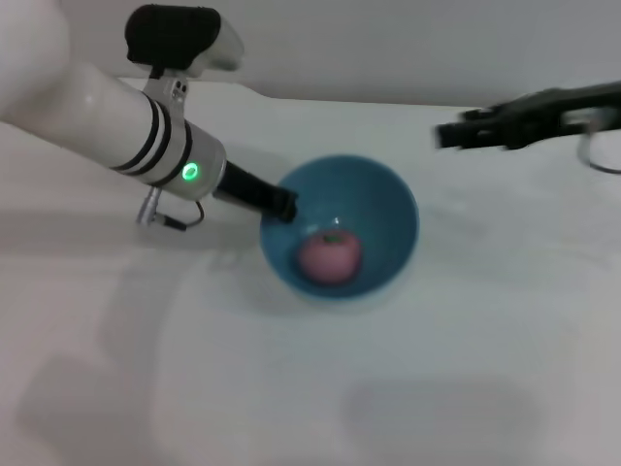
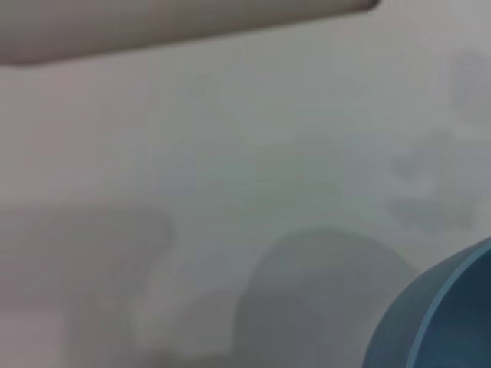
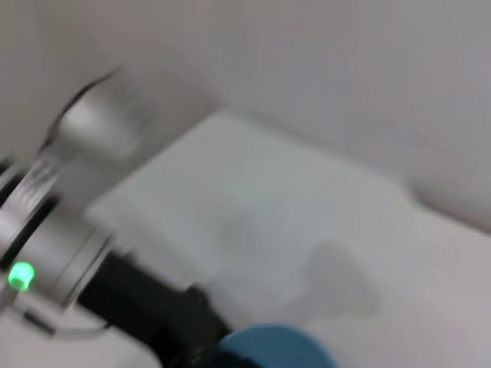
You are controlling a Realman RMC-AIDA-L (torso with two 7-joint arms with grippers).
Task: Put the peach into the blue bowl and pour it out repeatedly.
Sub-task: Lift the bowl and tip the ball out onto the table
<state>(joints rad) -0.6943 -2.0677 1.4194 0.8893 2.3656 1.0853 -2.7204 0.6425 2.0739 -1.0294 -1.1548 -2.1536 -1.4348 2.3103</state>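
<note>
The blue bowl (image 1: pixel 393 209) is held up above the middle of the white table, its mouth tipped a little toward me. The pink peach (image 1: pixel 330 255) lies inside it near the bottom. My left gripper (image 1: pixel 283 206) is at the bowl's left rim, its black fingers shut on that rim. In the left wrist view only a piece of the bowl's wall (image 2: pixel 437 322) shows. My right gripper (image 1: pixel 448 135) hovers above the table, up and to the right of the bowl, apart from it. The right wrist view shows the bowl's rim (image 3: pixel 272 346) and the left arm beside it.
The white table (image 1: pixel 485 369) runs back to a pale wall (image 1: pixel 388 49). My left forearm (image 1: pixel 146 131), with a green light and a small cable loop, reaches in from the upper left. My right arm enters from the right edge.
</note>
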